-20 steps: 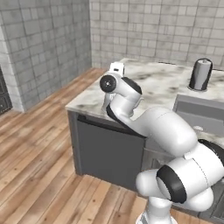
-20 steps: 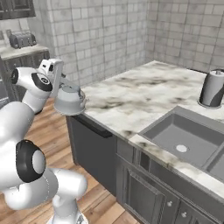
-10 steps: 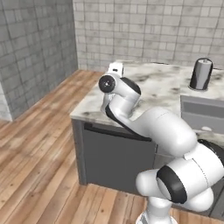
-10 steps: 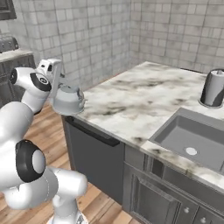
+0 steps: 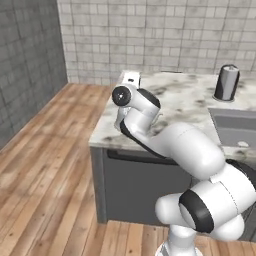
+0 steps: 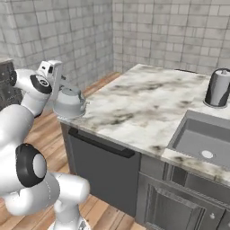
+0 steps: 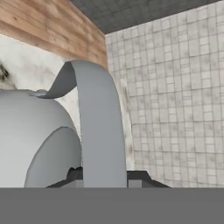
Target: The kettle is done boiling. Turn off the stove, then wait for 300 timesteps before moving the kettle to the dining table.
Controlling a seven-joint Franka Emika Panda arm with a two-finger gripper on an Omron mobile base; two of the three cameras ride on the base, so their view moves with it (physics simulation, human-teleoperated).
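Kettle (image 6: 68,102) hangs by its handle in the closed pincer (image 6: 57,81) — above the marble worktop (image 6: 148,103).

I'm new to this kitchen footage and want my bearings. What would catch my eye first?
The big white arm fills the foreground, its claw shut on the handle of a small silver kettle at the corner of the marble counter. Whether the kettle rests on the marble cannot be told. A dark canister stands at the counter's far end, beside a grey sink.
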